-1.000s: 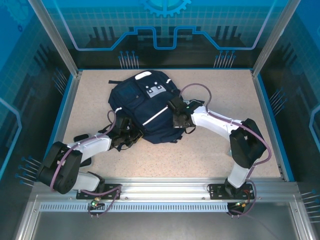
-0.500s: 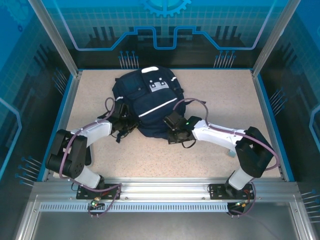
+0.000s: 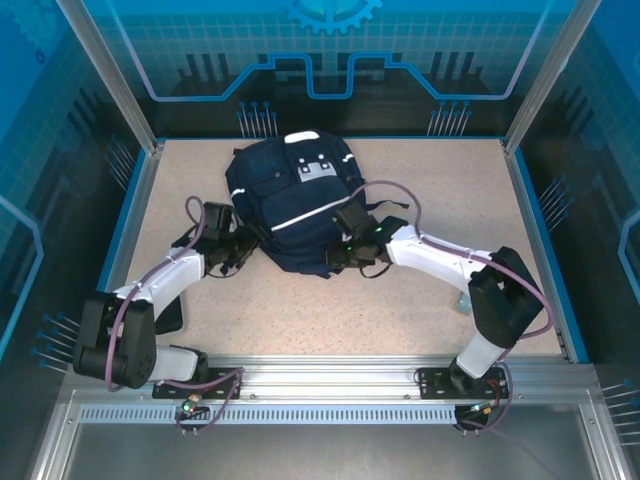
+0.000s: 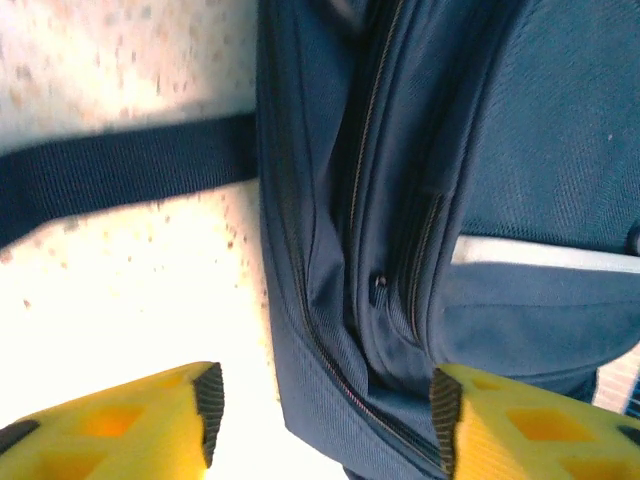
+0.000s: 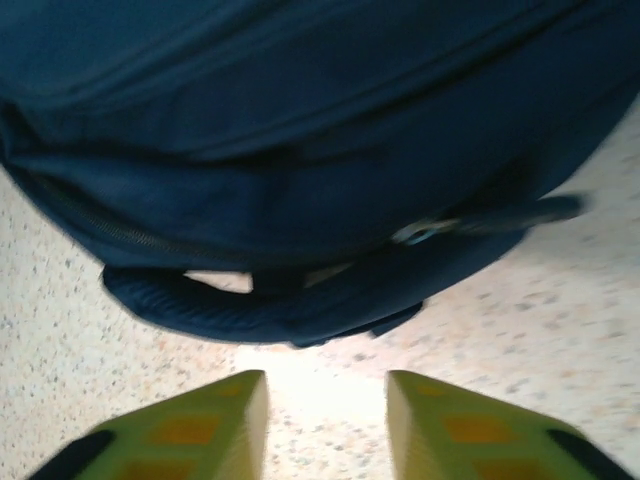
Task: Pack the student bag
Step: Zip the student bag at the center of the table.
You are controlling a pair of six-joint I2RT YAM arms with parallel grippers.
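Observation:
The student bag [image 3: 290, 205], navy with white stripes and a grey patch at its far end, lies on the table's far middle. My left gripper [image 3: 238, 245] is at its left near corner. In the left wrist view that gripper [image 4: 327, 405] is open, its yellow fingers [image 4: 150, 420] standing wide on either side of the bag's zippered edge [image 4: 340, 330] without pinching it. My right gripper [image 3: 340, 258] sits at the bag's near right edge. The right wrist view has it [image 5: 325, 400] open over bare table, just short of the bag's handle loop [image 5: 200, 305] and a zipper pull [image 5: 420, 232].
A dark strap [image 4: 120, 170] trails from the bag across the speckled table [image 3: 420, 200] on the left. Blue walls and aluminium posts [image 3: 540, 90] close in the sides and back. A metal rail [image 3: 330, 375] runs along the near edge.
The bag has been pushed toward the back and turned straighter. Both grippers, shut a second ago, have opened and let go of it. The left arm has swung outward to the left.

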